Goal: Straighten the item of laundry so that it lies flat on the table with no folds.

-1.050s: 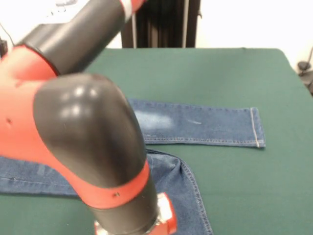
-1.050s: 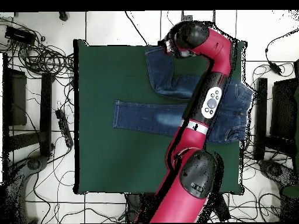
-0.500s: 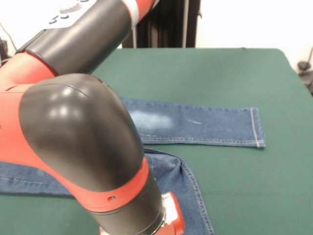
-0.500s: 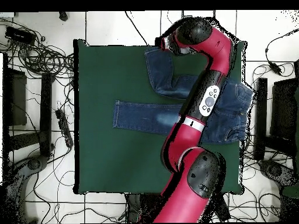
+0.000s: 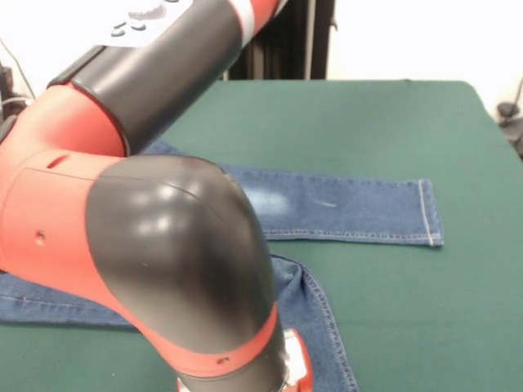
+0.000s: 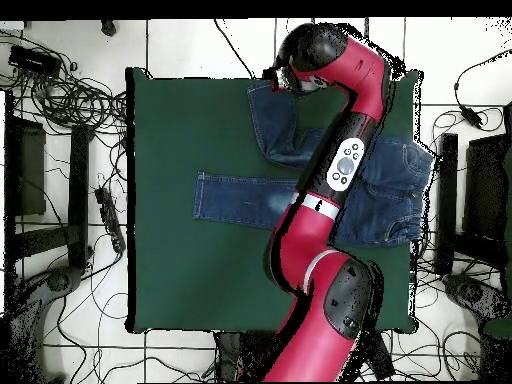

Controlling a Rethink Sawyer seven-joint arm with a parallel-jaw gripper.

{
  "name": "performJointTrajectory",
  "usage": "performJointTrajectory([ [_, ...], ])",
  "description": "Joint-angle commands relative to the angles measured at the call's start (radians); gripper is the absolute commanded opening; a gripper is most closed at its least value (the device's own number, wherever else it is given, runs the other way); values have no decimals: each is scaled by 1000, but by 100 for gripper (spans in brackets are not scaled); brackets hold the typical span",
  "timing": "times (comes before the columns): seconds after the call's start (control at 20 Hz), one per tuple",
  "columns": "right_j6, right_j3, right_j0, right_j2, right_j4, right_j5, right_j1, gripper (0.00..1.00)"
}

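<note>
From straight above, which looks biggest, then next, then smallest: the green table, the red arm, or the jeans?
1. The green table, largest by far.
2. and 3. The red arm and the jeans look alike; the arm stands nearer the camera and hides part of the jeans, so I won't rank them.

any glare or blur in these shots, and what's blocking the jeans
Front view: soft highlights shine on the arm's black elbow, which looms close and a little soft, hiding the jeans' left part; the wall behind is washed out. Overhead view: even light on the table, no strong shadows; the arm crosses the jeans' upper legs.
</note>
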Motion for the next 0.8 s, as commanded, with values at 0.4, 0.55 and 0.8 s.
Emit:
performJointTrajectory([
  [0.4,44,-35,-8,237,-697,270,114,0],
  [0.55,48,-28,-8,248,-737,292,115,0],
  [0.8,38,-26,-11,295,-786,299,126,0],
])
